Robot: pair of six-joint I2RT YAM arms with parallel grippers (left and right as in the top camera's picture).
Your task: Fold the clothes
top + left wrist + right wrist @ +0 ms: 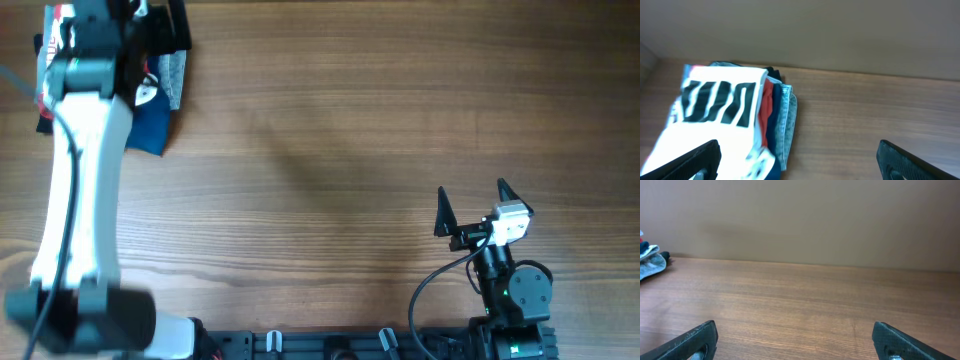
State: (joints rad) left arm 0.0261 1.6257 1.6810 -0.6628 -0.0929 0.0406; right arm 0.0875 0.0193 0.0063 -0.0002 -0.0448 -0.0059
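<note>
The clothes, a folded white T-shirt (715, 105) with bold black lettering, lie on top of a pile at the table's far left corner. My left gripper (800, 165) hovers open over the pile's right edge. Its left finger (692, 161) is above the white shirt and its right finger (905, 160) is above bare wood, with nothing held. In the overhead view my left arm (85, 180) hides most of the pile. My right gripper (470, 208) stands open above bare table near the front right, also seen in the right wrist view (795, 342).
Under the white shirt lie a red garment (768, 102), a navy one (150, 125) and a grey one (786, 115). The pile (651, 262) shows far left in the right wrist view. A wall rises behind the wooden table (340, 130).
</note>
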